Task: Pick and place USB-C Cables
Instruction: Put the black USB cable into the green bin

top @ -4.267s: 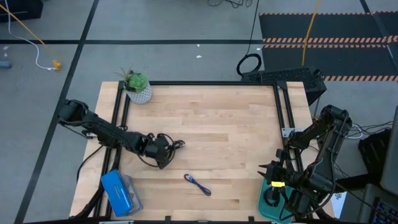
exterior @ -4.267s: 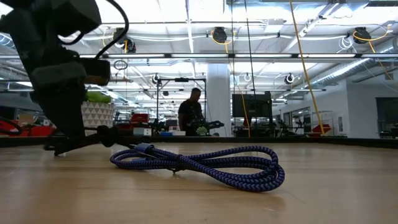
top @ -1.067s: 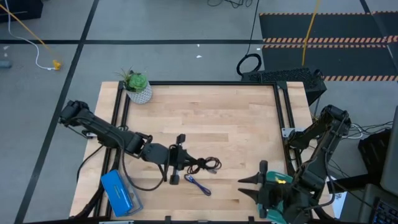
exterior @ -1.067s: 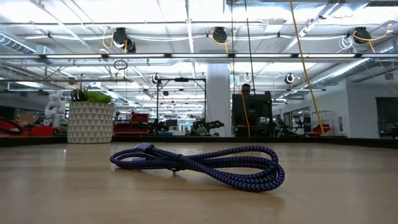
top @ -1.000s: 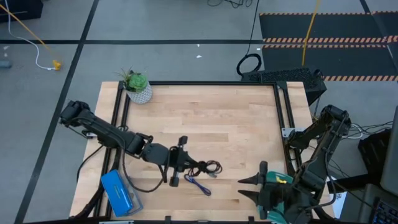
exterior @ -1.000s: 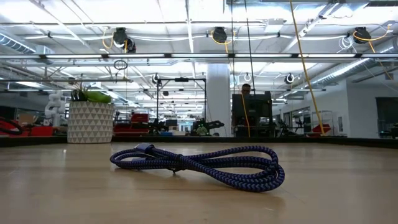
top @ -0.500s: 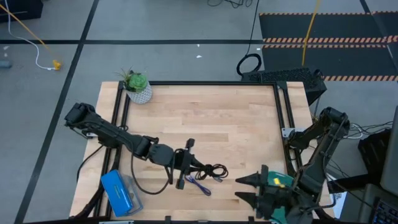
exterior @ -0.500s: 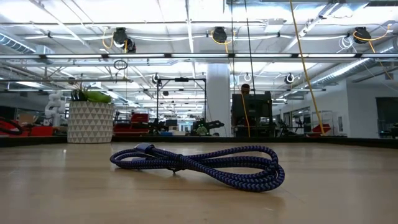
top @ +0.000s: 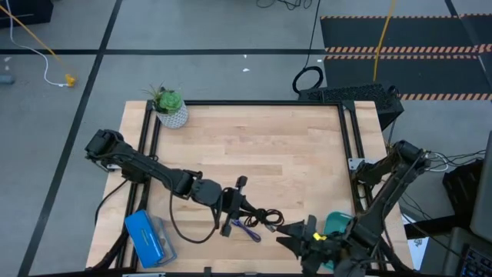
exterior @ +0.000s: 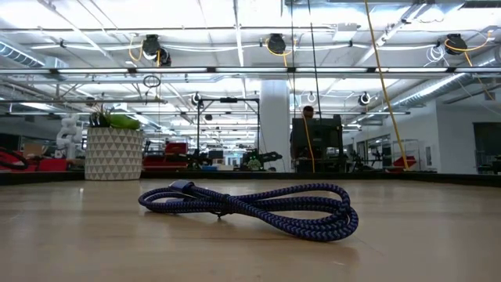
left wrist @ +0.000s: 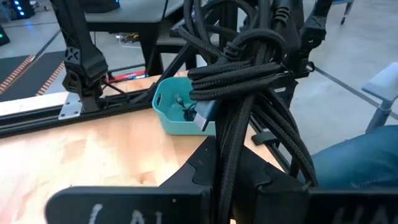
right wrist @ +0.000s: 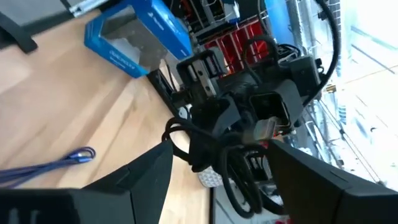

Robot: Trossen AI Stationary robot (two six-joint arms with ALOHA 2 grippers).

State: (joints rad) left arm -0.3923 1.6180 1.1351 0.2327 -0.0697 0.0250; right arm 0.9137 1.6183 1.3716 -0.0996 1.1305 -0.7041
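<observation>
My left gripper [top: 244, 209] reaches to the table's near middle and is shut on a black USB-C cable bundle [top: 263, 218], whose braided strands [left wrist: 242, 81] fill the left wrist view. A blue-purple cable [top: 246, 228] lies coiled flat on the wood just nearer [exterior: 250, 207]. My right gripper [top: 286, 233] is open just right of the black bundle, pointing at it, with its fingers apart in its wrist view [right wrist: 217, 186]. The teal tray [top: 336, 225] stands at the near right with a dark cable inside [left wrist: 183, 109]. My left gripper pinches several strands of the black bundle [left wrist: 229, 158] between its two fingers. The fingers lie about level and come from the table's left. The loops [right wrist: 239, 177] stick out past the fingertips and droop, off the wood in the right wrist view.
A blue box [top: 146, 237] sits at the near left corner. A potted plant [top: 169, 106] stands at the far left. A black frame [top: 350, 131] runs along the table's right side. Bare wood stretches across the far half. A person stands far off in the room [exterior: 308, 137].
My left gripper has carried the black bundle toward the table's right edge and a little nearer, passing over the blue-purple cable, which has not moved. My right gripper has come from over the teal tray toward the left, closing in on the bundle.
</observation>
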